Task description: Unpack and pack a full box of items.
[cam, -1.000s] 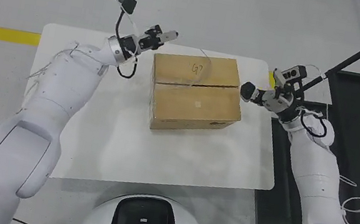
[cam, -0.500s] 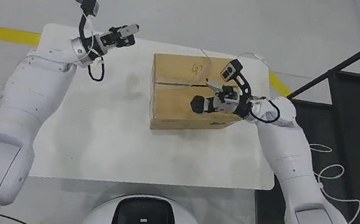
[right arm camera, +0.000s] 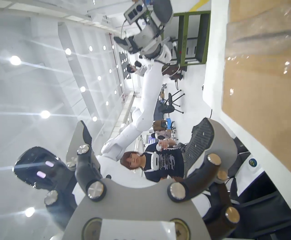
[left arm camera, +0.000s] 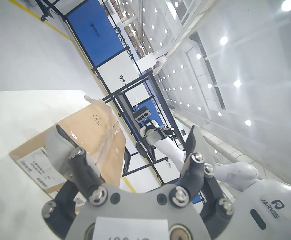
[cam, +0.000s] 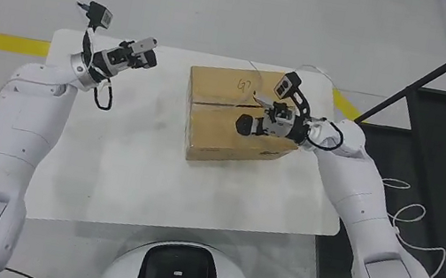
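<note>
The right arm has swung in from beside the box's right end and now lies across its top, while the left arm has drawn back from the box's far left corner toward the far left corner of the tabletop; over the last half second only the left arm shifted a little further out.

The box stands closed on the far right part of the tabletop, its top flaps meeting along a seam covered with clear tape, a scribbled mark on the far flap and a printed label on one side.

The right hand hangs over the near flap close to the seam, pointing toward the robot's left, its fingers spread wide with nothing between them; whether it touches the cardboard cannot be told. In its wrist view the right hand has the box alongside one finger.

The left hand is above the tabletop, well apart from the box, fingers also spread wide and holding nothing. Its wrist view looks past the left hand at the box and the tabletop

A black rack stands just beside the tabletop's right edge
</note>
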You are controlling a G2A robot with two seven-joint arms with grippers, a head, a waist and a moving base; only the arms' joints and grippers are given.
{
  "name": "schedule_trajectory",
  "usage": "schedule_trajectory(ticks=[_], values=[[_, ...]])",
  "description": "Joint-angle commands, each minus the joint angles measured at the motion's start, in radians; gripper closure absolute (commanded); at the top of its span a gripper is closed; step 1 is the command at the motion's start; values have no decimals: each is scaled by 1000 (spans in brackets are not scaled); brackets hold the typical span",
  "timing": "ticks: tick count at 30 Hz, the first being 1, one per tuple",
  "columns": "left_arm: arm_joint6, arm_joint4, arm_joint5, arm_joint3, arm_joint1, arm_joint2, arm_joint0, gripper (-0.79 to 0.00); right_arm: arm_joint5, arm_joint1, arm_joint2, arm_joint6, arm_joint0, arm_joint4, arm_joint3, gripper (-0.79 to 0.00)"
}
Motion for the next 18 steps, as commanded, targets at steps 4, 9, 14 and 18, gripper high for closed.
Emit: schedule_trajectory(ticks=[4,9,14,18], values=[[-43,-16,44,-30,32,-39,33,-785,-4,-40,-102,-136,82,-53,19,-785],[-71,-51,78,-15,47,-72,35,-785,-5,-92,-224,-174,167,-94,93,-785],[-71,-51,78,-15,47,-72,35,-785,-68,-141,-297,-209,222,-96,191,-785],[-71,-51,78,-15,47,-72,35,-785,-121,-174,-334,-227,252,-92,244,-785]])
